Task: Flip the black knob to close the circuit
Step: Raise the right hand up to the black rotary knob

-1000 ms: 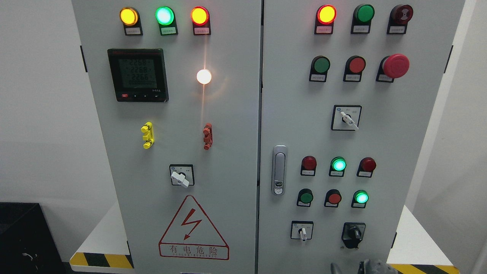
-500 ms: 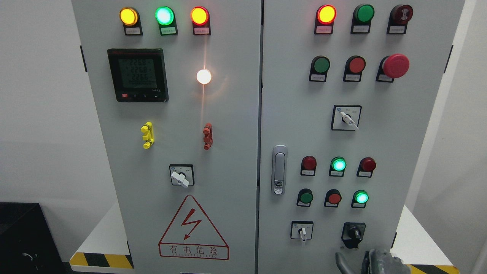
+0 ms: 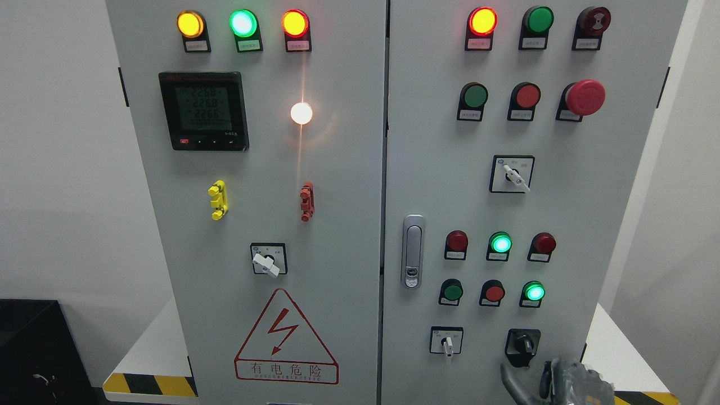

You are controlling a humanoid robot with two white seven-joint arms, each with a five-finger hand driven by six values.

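Observation:
The black knob (image 3: 523, 344) sits low on the right door of the grey electrical cabinet (image 3: 562, 214), with its handle pointing roughly straight down. My right hand (image 3: 534, 381) comes up from the bottom edge just below the knob and is not touching it. Its grey fingers (image 3: 547, 378) are spread and hold nothing. One curved finger reaches up at the left, just under the knob's base. Most of the hand is cut off by the picture's edge. The left arm does not show.
A white selector switch (image 3: 447, 342) sits left of the knob, and lit green lamps (image 3: 533, 292) are above it. A silver door handle (image 3: 413, 251) is on the right door's left edge. A red mushroom button (image 3: 585, 97) sticks out at the upper right.
My right hand has risen from the bottom edge toward the black knob, and more of its fingers show. The panel is unchanged.

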